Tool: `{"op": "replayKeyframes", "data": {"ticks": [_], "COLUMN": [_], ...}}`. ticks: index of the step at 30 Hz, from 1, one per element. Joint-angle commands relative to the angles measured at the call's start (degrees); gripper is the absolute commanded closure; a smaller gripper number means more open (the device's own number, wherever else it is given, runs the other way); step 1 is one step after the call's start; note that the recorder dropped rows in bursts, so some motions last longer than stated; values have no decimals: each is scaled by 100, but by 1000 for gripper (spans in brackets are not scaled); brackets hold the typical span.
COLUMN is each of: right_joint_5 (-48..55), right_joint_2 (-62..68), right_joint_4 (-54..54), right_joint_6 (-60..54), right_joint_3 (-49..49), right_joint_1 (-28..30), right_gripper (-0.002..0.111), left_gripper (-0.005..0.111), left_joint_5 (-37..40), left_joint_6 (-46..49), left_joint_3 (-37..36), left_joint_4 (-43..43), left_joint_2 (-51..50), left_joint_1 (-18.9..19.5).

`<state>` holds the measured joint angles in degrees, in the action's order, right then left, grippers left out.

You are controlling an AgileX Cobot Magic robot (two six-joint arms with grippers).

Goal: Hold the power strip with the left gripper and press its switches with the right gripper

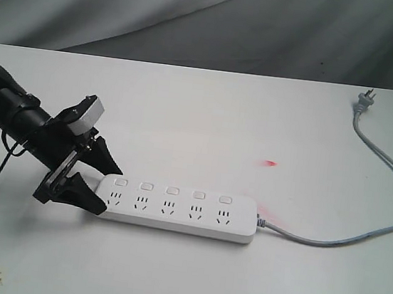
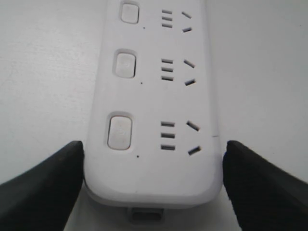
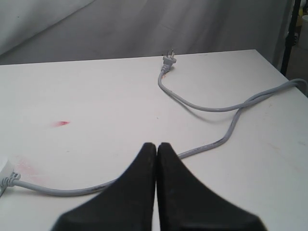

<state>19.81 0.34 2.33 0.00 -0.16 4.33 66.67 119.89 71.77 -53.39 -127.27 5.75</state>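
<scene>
The white power strip point(image 1: 173, 219) lies flat on the table, with its five switches point(image 1: 172, 191) in a row along the far side. My left gripper point(image 1: 110, 192) straddles its left rounded end, one black wedge finger on each long side. In the left wrist view the fingers point(image 2: 57, 183) press against both edges of the power strip point(image 2: 154, 178), beside the nearest switch point(image 2: 120, 131). My right gripper point(image 3: 157, 144) is shut and empty, hovering over the grey cord point(image 3: 207, 144). It is out of the exterior view.
The grey cord point(image 1: 328, 242) leaves the strip's right end and loops off the right side to the plug point(image 1: 363, 101) at the back right. A small red mark point(image 1: 271, 163) sits on the table behind the strip. A grey cloth hangs behind the table.
</scene>
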Motion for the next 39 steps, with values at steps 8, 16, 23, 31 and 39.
{"op": "replayKeyframes", "data": {"ticks": [8, 16, 23, 31, 39], "right_joint_5": [6, 6, 6, 6, 6], "right_joint_2": [-34, -34, -34, -34, -34], "right_joint_4": [-70, -70, -70, -70, -70], "right_joint_6": [41, 41, 41, 41, 41], "right_joint_3": [16, 16, 16, 16, 16], "right_joint_1": [46, 46, 46, 46, 46], "right_gripper": [108, 108, 108, 108, 108], "left_gripper": [7, 3, 24, 107, 107], "left_joint_5": [-8, 73, 58, 58, 124], "left_joint_6": [-4, -137, -288, -587, -3388], "left_joint_3": [-13, -13, -13, -13, -13], "left_joint_4": [-39, -309, -637, -1234, -1803], "left_joint_2": [-79, 47, 1032, 2496, 3648], "left_joint_1": [3, 3, 3, 3, 3]}}
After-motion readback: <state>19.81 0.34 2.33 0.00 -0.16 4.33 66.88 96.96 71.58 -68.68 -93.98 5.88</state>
